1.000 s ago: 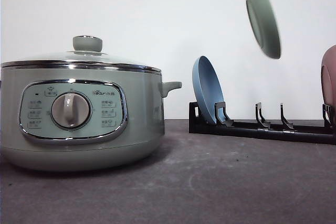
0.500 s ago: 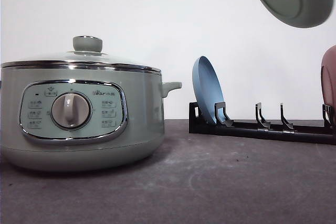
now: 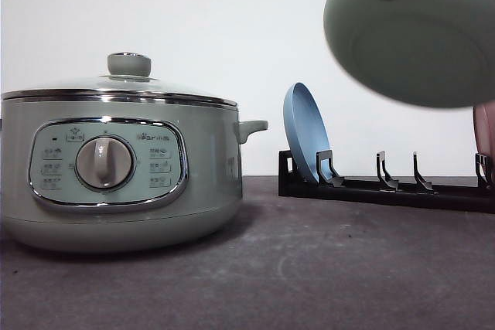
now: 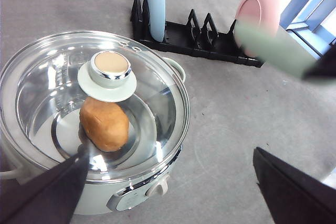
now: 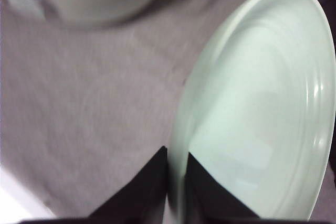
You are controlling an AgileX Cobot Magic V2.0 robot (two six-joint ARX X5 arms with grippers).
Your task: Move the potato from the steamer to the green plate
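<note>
R gripper (image 5: 176, 195) is clamped on the rim of the green plate (image 5: 262, 108): in the right wrist view one dark finger (image 5: 139, 192) sits on the plate's outer side, the other on its inner face, rim pinched between them. Plate is off the desk, up in the air; in the front view its underside (image 3: 418, 36) faces the camera, tilted, above the rack's right part, w/ a dark bit of the gripper at its top edge. In the left wrist view it shows as a blurred pale green streak in front of the pink plate (image 4: 257, 11).

L gripper (image 4: 173, 192): fingers wide apart, holding nothing, touching nothing, poised above the steamer's front edge.

Steamer (image 3: 116, 168) stands at the desk's left side, dial panel to the front, glass lid (image 4: 68, 103) on w/ green knob (image 4: 109, 69). Potato (image 4: 104, 124) lies inside on the steamer's floor, seen thru the glass, partly under the knob.

Black rack (image 3: 387, 187) runs along the desk's far right. Blue plate (image 3: 305, 141) stands upright in its left-end slot; pink plate at its right end; slots between them bare. Desk (image 3: 309, 268) surface dark grey.
</note>
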